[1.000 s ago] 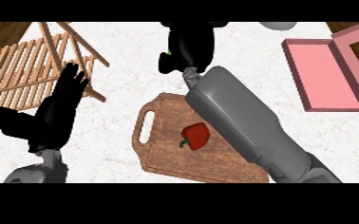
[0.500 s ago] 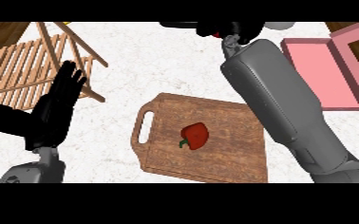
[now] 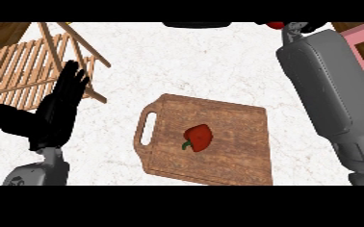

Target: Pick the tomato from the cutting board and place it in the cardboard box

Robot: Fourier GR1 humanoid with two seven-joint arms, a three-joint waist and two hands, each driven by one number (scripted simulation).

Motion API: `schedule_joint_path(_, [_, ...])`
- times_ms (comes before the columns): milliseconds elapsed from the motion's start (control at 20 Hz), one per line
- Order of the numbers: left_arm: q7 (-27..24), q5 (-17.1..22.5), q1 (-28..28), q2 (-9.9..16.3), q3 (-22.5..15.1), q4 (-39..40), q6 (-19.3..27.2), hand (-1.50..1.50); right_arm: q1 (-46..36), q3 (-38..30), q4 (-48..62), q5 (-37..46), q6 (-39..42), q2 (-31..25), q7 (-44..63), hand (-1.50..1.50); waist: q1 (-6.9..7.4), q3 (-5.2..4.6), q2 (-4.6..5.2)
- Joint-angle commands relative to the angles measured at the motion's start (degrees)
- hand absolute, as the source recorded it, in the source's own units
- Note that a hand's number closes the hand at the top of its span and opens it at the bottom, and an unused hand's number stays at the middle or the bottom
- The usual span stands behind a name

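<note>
Stemmed red bell pepper seems whole.

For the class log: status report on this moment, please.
Left hand open, resting at left, fingers up. Right hand partly in view at top edge, holding the red tomato; grey right forearm at right edge. Red bell pepper with green stem on brown wooden cutting board, untouched. Nothing over it.

the white counter (image 3: 185,62) lies open above and left of the cutting board (image 3: 235,158). a wooden rack (image 3: 43,62) blocks the far left, with the open left hand (image 3: 60,108) just beside it. the grey right forearm (image 3: 323,91) fills the right edge.
</note>
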Motion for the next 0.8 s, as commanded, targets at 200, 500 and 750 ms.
schedule_joint_path(200, [-2.8,-0.2,0.9,-0.5,0.3,2.5,-1.1,0.0,3.4,-3.6,9.3,2.1,-1.8,-7.7,-9.4,1.5,0.29,-0.01,0.19])
schedule_joint_path(500, [-0.3,-2.0,-0.2,-1.4,-1.0,0.0,0.8,0.0,2.4,-8.2,20.1,0.7,-3.9,-11.9,-18.5,1.5,0.77,0.02,0.27])
schedule_joint_path(750, [-0.3,0.4,0.2,0.7,0.3,-0.8,-2.3,0.0,4.1,-5.6,30.2,2.4,7.6,-12.6,-17.8,1.5,1.92,0.0,0.59])
